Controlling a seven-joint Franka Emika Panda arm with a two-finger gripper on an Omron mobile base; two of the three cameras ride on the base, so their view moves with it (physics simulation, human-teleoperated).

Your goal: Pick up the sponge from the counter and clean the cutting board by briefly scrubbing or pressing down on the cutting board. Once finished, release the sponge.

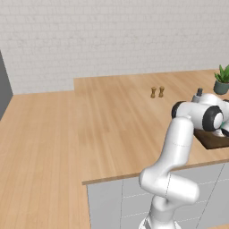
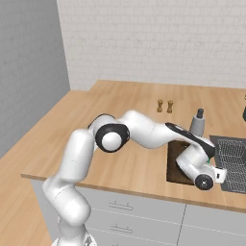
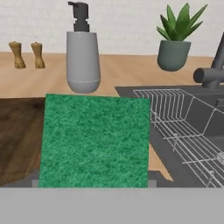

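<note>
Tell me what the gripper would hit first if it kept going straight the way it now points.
Probably the counter near the soap dispenser, as the green sponge is already held in the gripper over the cutting board's edge. Beyond it stands the soap dispenser; depth is unclear.

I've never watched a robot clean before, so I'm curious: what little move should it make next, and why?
Probably press the sponge down onto the cutting board and rub briefly. In the hand view the green sponge sits right at the jaws, apparently held, partly over the dark board's right side. The right base view shows the hand low over the board beside the dish rack, so little travel seems needed.
</note>
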